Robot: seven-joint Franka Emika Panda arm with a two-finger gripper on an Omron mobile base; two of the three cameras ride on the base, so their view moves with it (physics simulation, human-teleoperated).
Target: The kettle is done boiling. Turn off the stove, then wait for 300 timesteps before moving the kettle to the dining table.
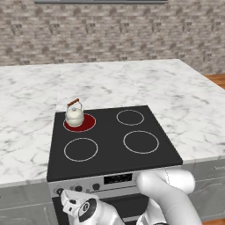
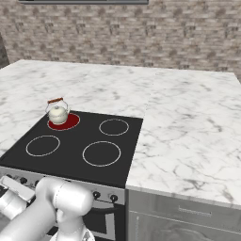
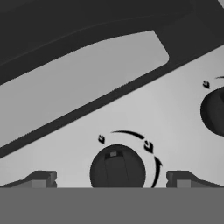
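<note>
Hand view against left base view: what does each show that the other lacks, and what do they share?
Hand view alone: the open gripper straddling one black knob, not touching it, with arrow markings around it. Left base view alone: the kettle on the glowing red back-left burner, the marble counter, the brick wall. Shared: the stove front panel.

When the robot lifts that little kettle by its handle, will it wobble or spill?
Probably a bit. The kettle is squat and round, so it likely sits steady on the glowing red burner. Its thin arched handle looks tilted to one side, so it may pivot and let the body swing. The smooth glazed sides look slippery, so the handle seems the safer hold.
</note>
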